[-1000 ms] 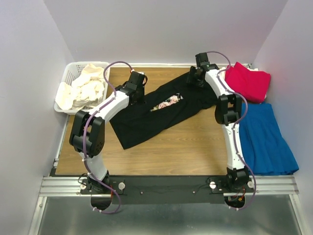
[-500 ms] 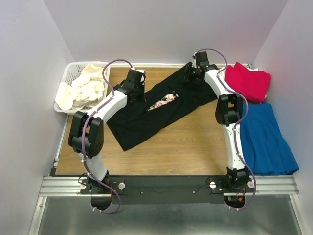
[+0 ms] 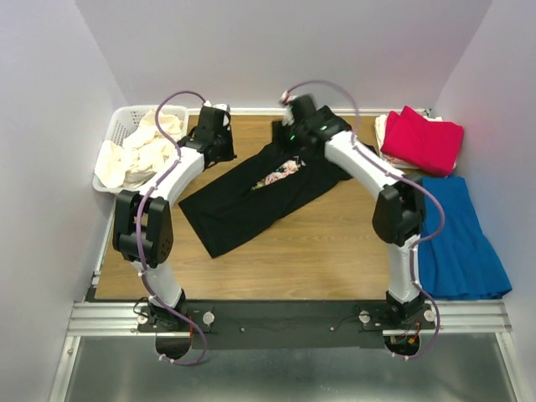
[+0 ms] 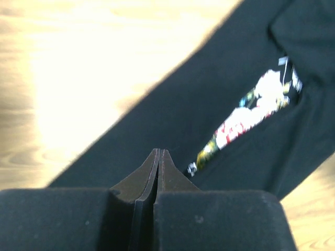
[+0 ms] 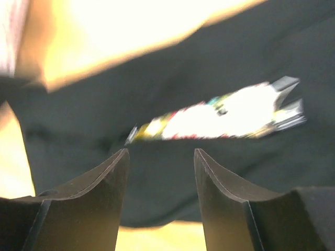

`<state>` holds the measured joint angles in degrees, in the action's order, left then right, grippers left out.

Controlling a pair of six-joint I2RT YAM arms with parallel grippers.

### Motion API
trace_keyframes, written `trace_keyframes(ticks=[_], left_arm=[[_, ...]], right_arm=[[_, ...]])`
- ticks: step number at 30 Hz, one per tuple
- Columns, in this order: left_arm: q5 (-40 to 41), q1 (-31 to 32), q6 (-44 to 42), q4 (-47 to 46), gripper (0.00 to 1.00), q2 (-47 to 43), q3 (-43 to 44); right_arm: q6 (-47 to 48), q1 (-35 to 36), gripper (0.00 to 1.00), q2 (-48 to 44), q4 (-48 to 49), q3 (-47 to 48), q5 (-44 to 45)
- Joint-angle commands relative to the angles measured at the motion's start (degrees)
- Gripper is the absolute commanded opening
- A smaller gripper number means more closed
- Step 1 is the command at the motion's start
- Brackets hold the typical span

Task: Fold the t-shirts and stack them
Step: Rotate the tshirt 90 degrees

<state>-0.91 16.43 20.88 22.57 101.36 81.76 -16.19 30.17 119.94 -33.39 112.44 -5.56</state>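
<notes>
R hand [image 5: 159,155] moved left, tee [image 3: 243,201] diagonal, near-left–far-right

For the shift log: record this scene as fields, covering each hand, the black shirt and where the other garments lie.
left hand: shut, tips raised clear of the black t-shirt; pinched cloth not discernible
right hand: open, above the shirt's floral print
black t-shirt: diagonal on the table, print partly covered
cream t-shirts: heaped in the basket, far left
red t-shirt: folded, far right
blue cloth: right side, nearer than the red
</notes>
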Motion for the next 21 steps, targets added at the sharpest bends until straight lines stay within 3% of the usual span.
trace_keyframes(ticks=[1, 9, 21], left_arm=[[-1.4, -3.1, 2.1, 0.3, 0.07, 2.4, 4.9], [0.5, -6.8, 2.7, 4.6, 0.07, 5.5, 9.3], [2.7, -9.8, 2.7, 6.3, 0.07, 5.2, 9.3]], right_arm=[[-1.9, 8.9, 0.61, 2.0, -2.6, -9.3, 3.0], [-4.2, 19.3, 0.61, 4.1, -2.5, -9.6, 1.9], [-4.4, 26.4, 0.61, 11.5, -2.8, -3.1, 1.4]])
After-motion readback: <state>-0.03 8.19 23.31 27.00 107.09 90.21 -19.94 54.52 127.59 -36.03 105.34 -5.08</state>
